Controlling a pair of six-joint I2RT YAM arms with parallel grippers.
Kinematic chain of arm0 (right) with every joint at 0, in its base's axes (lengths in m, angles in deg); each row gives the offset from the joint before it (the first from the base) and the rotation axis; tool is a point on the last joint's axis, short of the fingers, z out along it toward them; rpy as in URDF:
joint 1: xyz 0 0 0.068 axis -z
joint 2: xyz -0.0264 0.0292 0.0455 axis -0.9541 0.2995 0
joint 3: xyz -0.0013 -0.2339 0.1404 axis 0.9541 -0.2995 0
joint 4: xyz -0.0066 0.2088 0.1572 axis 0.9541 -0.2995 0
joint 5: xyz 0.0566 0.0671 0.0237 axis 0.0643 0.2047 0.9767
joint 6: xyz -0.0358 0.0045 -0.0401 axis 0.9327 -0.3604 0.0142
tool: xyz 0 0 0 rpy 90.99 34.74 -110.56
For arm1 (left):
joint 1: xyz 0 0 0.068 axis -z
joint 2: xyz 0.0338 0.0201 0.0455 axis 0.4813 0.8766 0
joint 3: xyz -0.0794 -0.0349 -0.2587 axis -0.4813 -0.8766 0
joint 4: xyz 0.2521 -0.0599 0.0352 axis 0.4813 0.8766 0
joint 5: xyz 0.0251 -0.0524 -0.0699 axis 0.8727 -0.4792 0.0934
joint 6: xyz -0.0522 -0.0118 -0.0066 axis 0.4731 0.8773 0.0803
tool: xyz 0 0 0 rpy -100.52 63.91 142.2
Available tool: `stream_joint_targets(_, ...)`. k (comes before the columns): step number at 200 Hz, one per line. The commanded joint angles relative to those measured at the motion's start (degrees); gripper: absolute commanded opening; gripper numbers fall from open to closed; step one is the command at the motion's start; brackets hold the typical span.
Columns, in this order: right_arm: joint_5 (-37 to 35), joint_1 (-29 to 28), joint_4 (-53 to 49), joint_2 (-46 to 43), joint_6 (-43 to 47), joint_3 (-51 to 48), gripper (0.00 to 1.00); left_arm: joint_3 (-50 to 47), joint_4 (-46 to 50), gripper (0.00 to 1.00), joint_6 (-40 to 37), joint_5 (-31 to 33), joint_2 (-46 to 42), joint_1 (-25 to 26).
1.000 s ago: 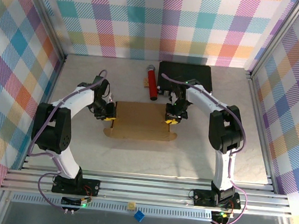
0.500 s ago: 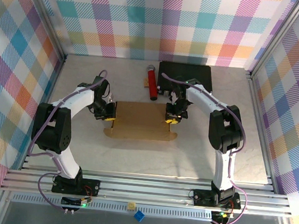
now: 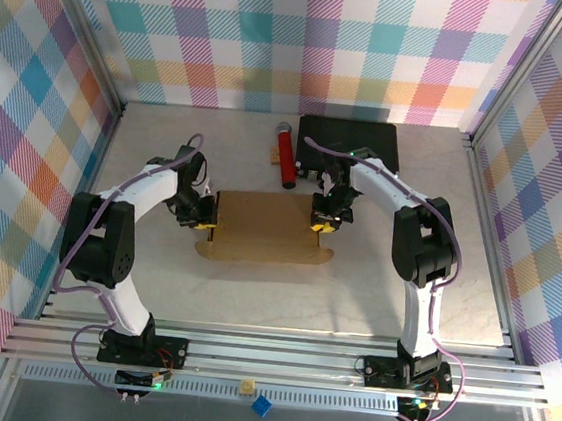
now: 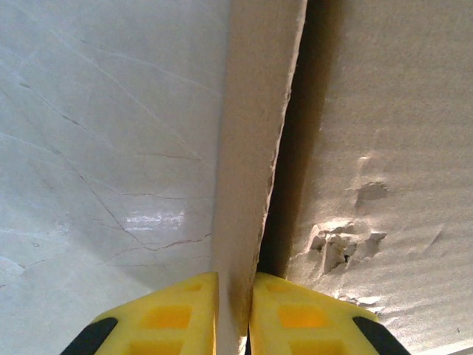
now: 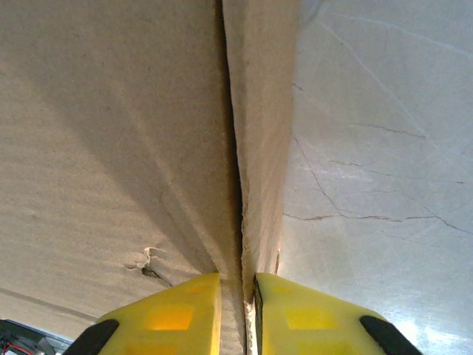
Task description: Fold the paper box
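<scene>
Brown corrugated cardboard lies in the middle of the pale marbled table [image 3: 153, 278]: the paper box [image 3: 264, 227], its wide panel flat and a rounded flap spread toward the near edge. It sits between the two arms, just in front of the black case [image 3: 348, 142] and the red cylinder [image 3: 286, 159] at the back. The left gripper [image 3: 200, 215] is at the box's left end and the right gripper [image 3: 322, 223] at its right end. In the left wrist view the left gripper [image 4: 233, 314] has its yellow fingers [image 4: 177, 318] drawn narrow and pressed against both faces of a thin upright side flap of the paper box [image 4: 384, 148], with bare table to the left of the flap and a dented, scuffed patch on the panel to the right. The right wrist view mirrors this: the right gripper [image 5: 238, 314] pinches the opposite upright flap between its yellow fingers [image 5: 310, 318], with the paper box [image 5: 111, 148] panel to the left and table to the right. Compared with a second ago, almost nothing differs. The box keeps the same place and outline, both grippers remain clamped at the same ends, and only the left wrist seems to have shifted a touch downward.
</scene>
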Motion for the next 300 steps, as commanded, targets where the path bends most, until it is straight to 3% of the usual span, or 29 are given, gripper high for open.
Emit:
stream_joint_targets(1,2.0,0.1,-0.6,1.3,0.7,1.6,0.21,-1.2,0.0,0.12,-0.3,-1.6,1.8,1.6)
stream_joint_targets(19,3.4,0.2,-0.6,0.3,0.0,2.2,0.29,-0.8,0.5,0.00,1.0,-0.9,2.1,1.9)
stream_joint_targets(76,10.5,7.2,0.6,-7.0,-3.4,2.4,0.68,7.5,10.7,0.00,1.9,-3.8,3.9,1.4)
stream_joint_targets(129,27.2,15.1,6.8,-8.8,-6.1,-4.7,0.85,13.5,18.6,0.00,1.2,-8.7,6.7,0.3)
stream_joint_targets(175,37.0,16.6,12.6,-6.2,-7.7,-11.7,0.91,15.9,21.4,0.00,1.5,-11.8,7.7,-0.9)
stream_joint_targets(235,42.1,17.8,20.8,-5.9,-8.6,-22.8,0.96,15.8,20.8,0.00,2.0,-13.8,9.1,-1.0)
stream_joint_targets(273,48.8,17.5,30.9,-5.5,-15.1,-26.6,0.94,16.4,20.9,0.00,2.0,-15.1,9.7,-1.1)
stream_joint_targets(300,50.0,17.1,32.7,-5.5,-17.7,-27.1,0.89,16.7,20.8,0.00,2.2,-15.4,10.1,-1.1)
